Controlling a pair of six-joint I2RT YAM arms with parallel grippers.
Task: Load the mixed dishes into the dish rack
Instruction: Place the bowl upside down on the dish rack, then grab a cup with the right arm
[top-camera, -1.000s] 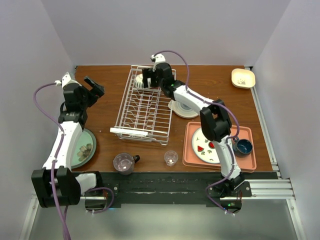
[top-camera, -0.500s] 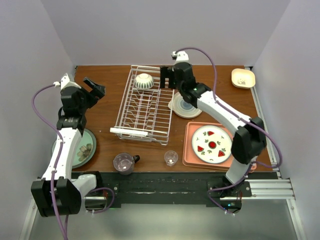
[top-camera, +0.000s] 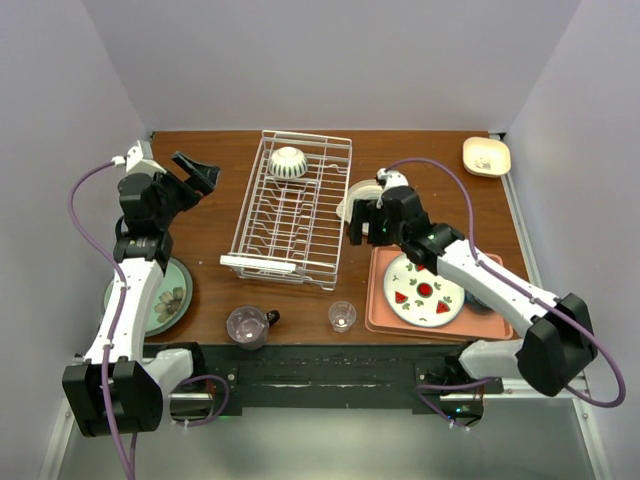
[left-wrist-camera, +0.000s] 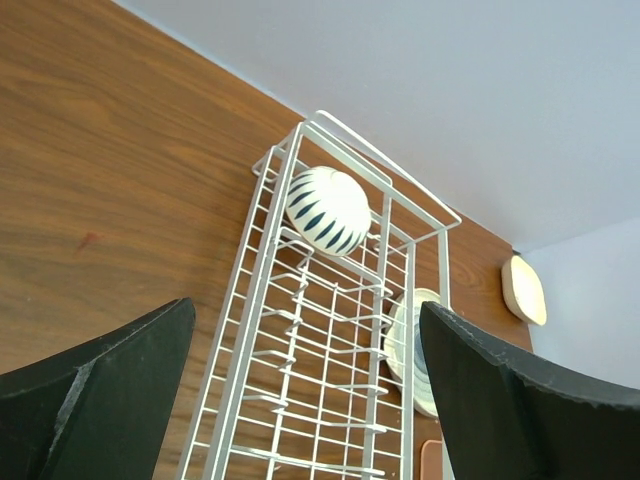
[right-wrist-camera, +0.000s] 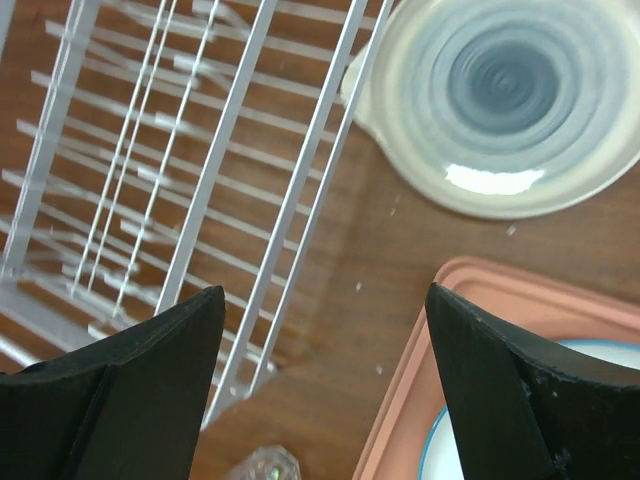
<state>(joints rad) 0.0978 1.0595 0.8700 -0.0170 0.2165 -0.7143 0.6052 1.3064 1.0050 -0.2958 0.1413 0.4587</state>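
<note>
Pale walls (top-camera: 350, 60) box in a brown wooden table (top-camera: 215, 215). The white wire dish rack (top-camera: 290, 215) sits mid-table, a striped bowl (top-camera: 287, 162) upturned at its far end. Both the left pincer (left-wrist-camera: 307, 330) and right pincer (right-wrist-camera: 322, 320) hang released, grasping nothing.

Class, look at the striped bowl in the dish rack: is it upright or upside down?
Upside down: the striped bowl's rounded outside faces up in the dish rack; no hollow shows.

White wire dish rack (top-camera: 290, 215), glossy cream plate (right-wrist-camera: 500, 90), wood-grain tbl (top-camera: 215, 240)
</note>
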